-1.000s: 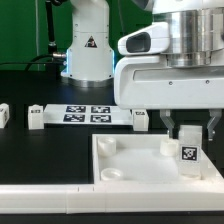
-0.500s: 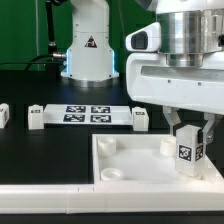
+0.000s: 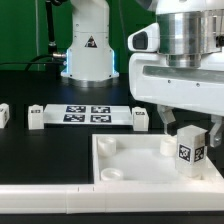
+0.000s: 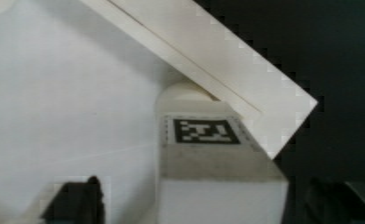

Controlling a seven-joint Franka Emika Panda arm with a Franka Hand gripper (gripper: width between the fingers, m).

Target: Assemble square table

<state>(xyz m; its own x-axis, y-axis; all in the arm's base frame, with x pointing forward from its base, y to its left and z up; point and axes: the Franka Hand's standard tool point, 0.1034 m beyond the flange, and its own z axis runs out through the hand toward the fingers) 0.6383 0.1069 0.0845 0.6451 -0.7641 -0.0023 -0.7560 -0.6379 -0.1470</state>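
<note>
Standing upright in a corner socket of the square tabletop (image 3: 135,165), over on the exterior view's right, is a tagged white leg (image 3: 188,152). My guess is it's parked there vertical so it can be twisted down into the socket. The tabletop itself lies flat at the front of the black table, rim up. The gripper (image 3: 191,138) hangs right over the leg with its jaws spread wide, one on each side. In the wrist view there's a clear gap between the leg (image 4: 218,170) and the dark fingers (image 4: 81,200), so it's gripping nothing right now. Further back, one spare leg (image 3: 36,118) and a second spare leg (image 3: 140,119) lie at either end of the marker board (image 3: 88,113), well apart from the action.
</note>
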